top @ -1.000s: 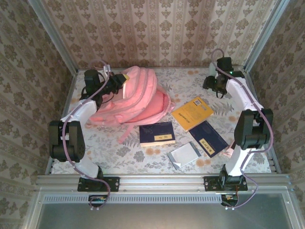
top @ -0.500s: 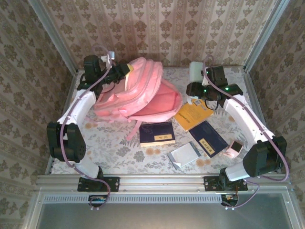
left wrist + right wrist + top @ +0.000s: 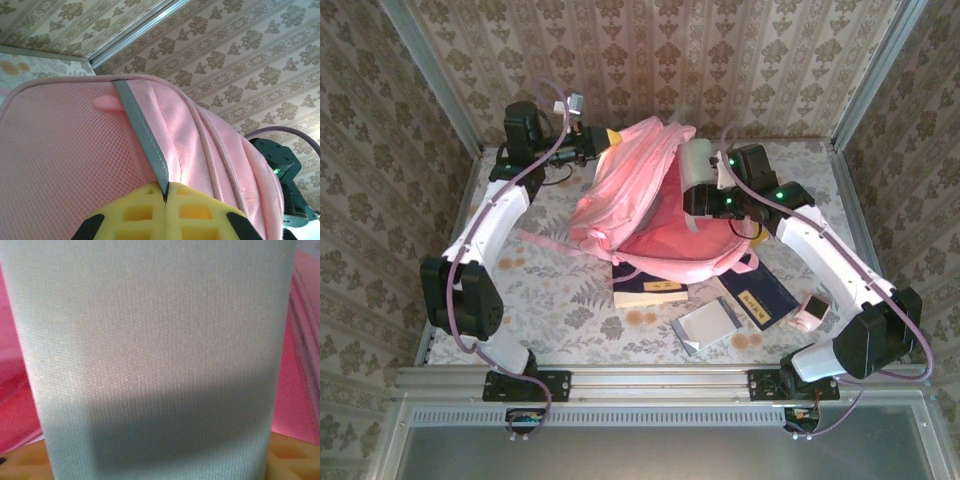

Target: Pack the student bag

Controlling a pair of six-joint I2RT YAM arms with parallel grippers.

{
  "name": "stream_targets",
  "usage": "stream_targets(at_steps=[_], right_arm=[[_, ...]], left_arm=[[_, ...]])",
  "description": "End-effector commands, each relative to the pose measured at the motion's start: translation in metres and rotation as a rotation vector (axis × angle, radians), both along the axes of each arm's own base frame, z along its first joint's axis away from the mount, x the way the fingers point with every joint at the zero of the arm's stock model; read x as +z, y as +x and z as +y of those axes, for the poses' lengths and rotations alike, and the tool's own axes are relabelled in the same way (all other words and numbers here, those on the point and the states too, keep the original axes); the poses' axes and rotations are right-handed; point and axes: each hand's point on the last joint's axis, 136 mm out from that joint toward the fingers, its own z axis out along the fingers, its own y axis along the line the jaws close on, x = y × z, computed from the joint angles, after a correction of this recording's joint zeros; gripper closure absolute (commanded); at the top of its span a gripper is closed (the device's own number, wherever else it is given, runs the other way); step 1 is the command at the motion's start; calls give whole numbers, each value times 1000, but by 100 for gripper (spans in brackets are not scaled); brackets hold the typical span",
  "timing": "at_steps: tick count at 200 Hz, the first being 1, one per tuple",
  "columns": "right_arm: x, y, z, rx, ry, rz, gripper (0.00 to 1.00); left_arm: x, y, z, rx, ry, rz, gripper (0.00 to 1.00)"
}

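The student bag (image 3: 645, 185) is a big pink backpack, raised by its top and sagging open toward the front. My left gripper (image 3: 604, 138) is shut on the grey loop (image 3: 142, 135) at the bag's top, its yellow fingertips (image 3: 150, 210) pressed together on it. My right gripper (image 3: 700, 197) is shut on a pale, fabric-covered case (image 3: 697, 162), held upright over the bag's open mouth. In the right wrist view the case (image 3: 155, 355) stands close in front of the camera, with the bag's pink lining (image 3: 15, 405) on both sides of it.
A dark blue book (image 3: 650, 292) lies partly under the bag's front edge. A second dark blue book (image 3: 767, 296), a white notepad (image 3: 708, 325) and a small pink item (image 3: 810, 312) lie at the front right. Patterned walls close in the table (image 3: 550, 300).
The left gripper has lifted the bag's top up and to the right. The right arm swung the pale case from the back right over the bag's mouth. The bag now covers the yellow book.
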Motion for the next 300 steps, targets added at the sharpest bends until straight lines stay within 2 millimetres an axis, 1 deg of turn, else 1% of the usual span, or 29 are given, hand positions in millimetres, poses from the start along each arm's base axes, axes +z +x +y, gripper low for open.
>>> stream_targets(at_steps=[1, 43, 63, 88, 113, 128, 164, 189, 201, 217, 234, 255, 271, 283, 300], right_arm=[[2, -11, 14, 98, 4, 10, 33], [-14, -14, 25, 131, -43, 90, 33], [-13, -16, 25, 115, -51, 113, 33], [-13, -24, 24, 115, -53, 166, 34], [-20, -34, 33, 169, -30, 258, 34], [-26, -39, 42, 214, 2, 312, 34], [-39, -35, 49, 240, 2, 358, 35], [-45, -31, 59, 259, 39, 376, 35], [-47, -25, 65, 254, 69, 376, 35], [-50, -12, 76, 231, 128, 385, 35], [-55, 6, 93, 187, 227, 407, 35], [-52, 31, 119, 158, 372, 418, 35], [-54, 49, 134, 112, 450, 446, 35], [-57, 61, 143, 59, 500, 479, 34], [-60, 80, 149, -36, 575, 485, 34]], left_arm=[[48, -15, 4, -36, -72, -249, 100], [36, -10, 4, -20, -81, -220, 100], [31, -4, 8, 10, -76, -202, 100], [22, 5, 17, 55, -74, -167, 100], [18, 13, 24, 79, -98, -147, 100], [17, 15, 24, 76, -112, -141, 100], [12, 16, 26, 77, -111, -129, 100], [14, 14, 26, 70, -109, -134, 100], [17, 11, 24, 58, -110, -143, 100], [21, 9, 22, 45, -114, -151, 100], [25, 6, 19, 26, -119, -160, 100], [29, 2, 16, 6, -128, -173, 100], [31, 0, 15, -7, -135, -179, 100], [31, -2, 14, -15, -136, -185, 100], [32, -4, 12, -20, -141, -190, 100]])
